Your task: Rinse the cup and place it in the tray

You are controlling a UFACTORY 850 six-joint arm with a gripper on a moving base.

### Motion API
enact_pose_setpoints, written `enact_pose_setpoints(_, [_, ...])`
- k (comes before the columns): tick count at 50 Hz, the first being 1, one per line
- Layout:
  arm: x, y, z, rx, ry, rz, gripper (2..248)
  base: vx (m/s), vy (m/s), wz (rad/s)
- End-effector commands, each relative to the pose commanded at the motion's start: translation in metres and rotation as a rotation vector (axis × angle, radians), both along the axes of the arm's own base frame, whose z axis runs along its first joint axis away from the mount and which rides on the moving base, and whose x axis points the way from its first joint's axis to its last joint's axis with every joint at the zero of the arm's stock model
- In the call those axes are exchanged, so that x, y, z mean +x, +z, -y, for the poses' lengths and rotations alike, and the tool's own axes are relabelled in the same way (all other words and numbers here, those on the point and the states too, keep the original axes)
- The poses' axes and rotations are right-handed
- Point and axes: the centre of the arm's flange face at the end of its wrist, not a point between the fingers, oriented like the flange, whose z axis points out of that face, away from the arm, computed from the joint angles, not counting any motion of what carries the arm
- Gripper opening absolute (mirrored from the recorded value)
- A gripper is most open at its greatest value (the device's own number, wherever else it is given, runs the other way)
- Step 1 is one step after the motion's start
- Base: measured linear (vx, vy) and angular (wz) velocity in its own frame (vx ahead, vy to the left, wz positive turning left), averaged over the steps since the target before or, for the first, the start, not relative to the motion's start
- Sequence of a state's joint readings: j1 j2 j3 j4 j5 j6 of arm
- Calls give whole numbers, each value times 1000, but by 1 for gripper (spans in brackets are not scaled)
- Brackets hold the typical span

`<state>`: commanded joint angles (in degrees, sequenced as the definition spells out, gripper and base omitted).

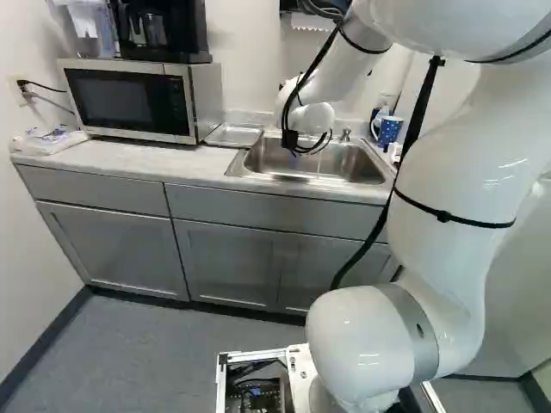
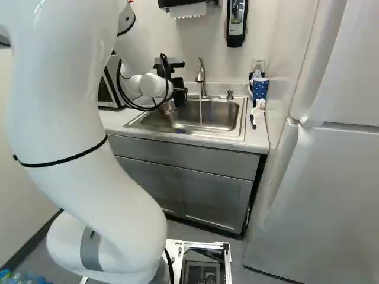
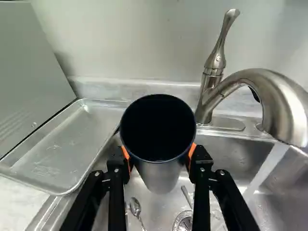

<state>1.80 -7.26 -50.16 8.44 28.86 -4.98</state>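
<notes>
In the right base view my gripper [image 2: 177, 86] is over the sink's back-left part, with the metal cup [image 2: 167, 107] at it. In the wrist view the gripper [image 3: 160, 156] is shut on the cup [image 3: 161, 175], an orange pad against each side. The cup's dark open mouth faces the camera; its inside is too dark to make out. Water [image 3: 265, 168] runs from the curved faucet [image 3: 269, 91] into the sink [image 3: 236, 149], beside the cup and apart from it. The shallow metal tray [image 3: 72, 139] lies on the counter along the sink's edge.
A spoon [image 3: 135, 207] and other cutlery lie in the sink by the drain [image 3: 184, 222]. The microwave [image 1: 129, 99] stands beyond the tray. A blue dotted mug [image 2: 259, 89] and a brush [image 2: 256, 112] are at the sink's other side, near the fridge [image 2: 320, 195].
</notes>
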Motion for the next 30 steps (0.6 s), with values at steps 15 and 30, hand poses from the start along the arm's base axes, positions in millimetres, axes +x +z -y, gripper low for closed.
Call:
enact_pose_setpoints(15, [1, -14, 0, -3, -2, -1, 124, 0, 0, 0])
enact_pose_setpoints(30, [4, -28, 0, -7, -4, -6, 124, 0, 0, 0])
